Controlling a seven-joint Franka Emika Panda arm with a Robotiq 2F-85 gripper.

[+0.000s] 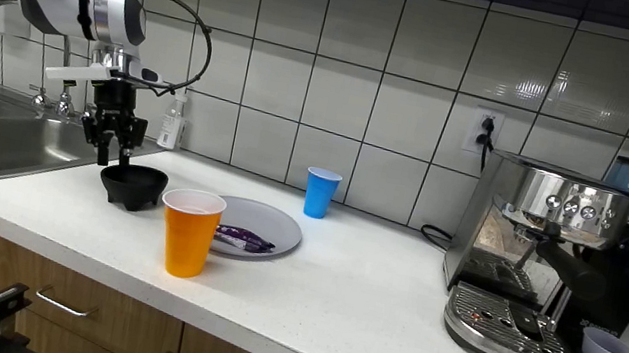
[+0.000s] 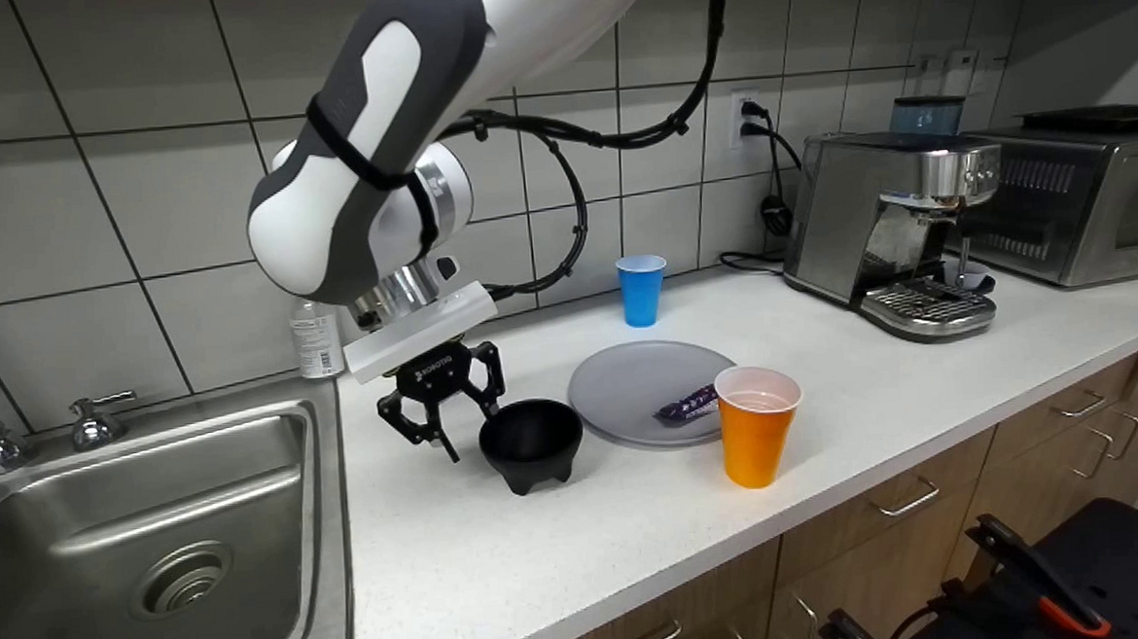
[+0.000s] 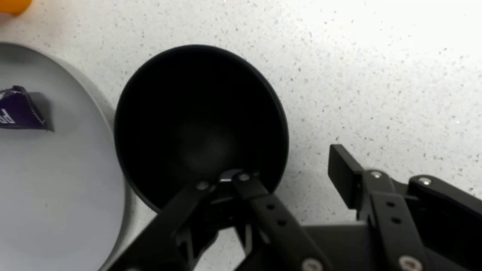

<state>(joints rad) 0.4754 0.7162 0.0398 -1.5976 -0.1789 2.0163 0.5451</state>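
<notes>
Tool (image 2: 472,434): black. Bowl (image 3: 203,113): black inside and out. Plate (image 3: 56,188): plain grey. Wrapper (image 3: 19,111): dark purple, white lettering. Near cup (image 1: 187,245): orange, pale inside. Far cup (image 1: 321,196): blue, white rim. Desk (image 3: 376,56): white, fine grey speckle. Tiles (image 1: 278,86): off-white, dark joint grid. Drawers (image 1: 129,312): brown, wood grain. Arm (image 2: 297,241): white, dark grey.

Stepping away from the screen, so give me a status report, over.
Gripper open, nothing held. Black bowl upright on counter, close to gripper. Gray plate close alongside bowl, may crowd it.
</notes>
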